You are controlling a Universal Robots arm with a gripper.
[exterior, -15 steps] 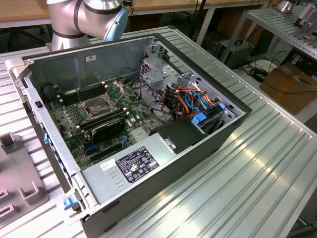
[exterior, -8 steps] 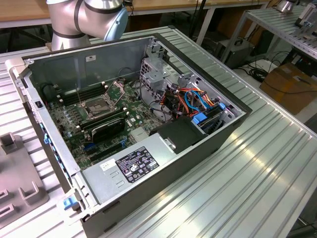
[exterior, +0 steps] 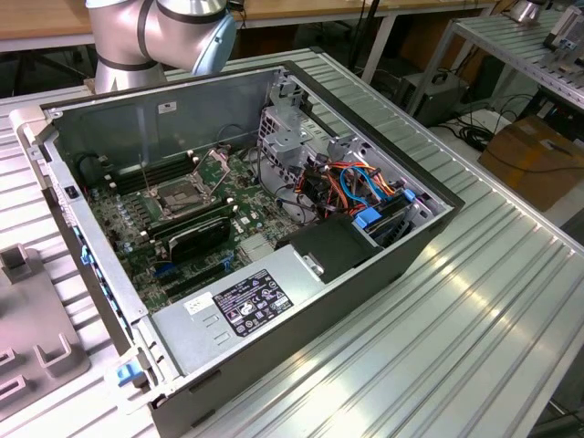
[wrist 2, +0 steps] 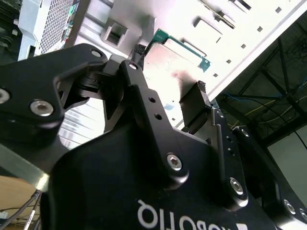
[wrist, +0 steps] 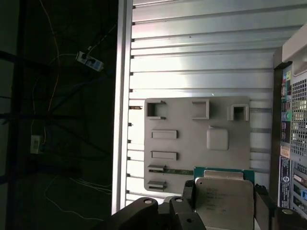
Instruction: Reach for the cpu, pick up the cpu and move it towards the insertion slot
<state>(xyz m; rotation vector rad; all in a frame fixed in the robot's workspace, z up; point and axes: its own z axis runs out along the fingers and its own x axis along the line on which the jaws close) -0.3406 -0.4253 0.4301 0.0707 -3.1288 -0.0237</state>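
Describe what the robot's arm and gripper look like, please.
The arm is built from rounded silver-grey joints. The gripper is matte black, with angular linked fingers, silver screw heads and white lettering on its body.

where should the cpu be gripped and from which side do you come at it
Grip the cpu by two opposite side edges, coming square-on to its flat face. It is a thin square chip, so only the edges give purchase. The end effector is clamped across it that way.
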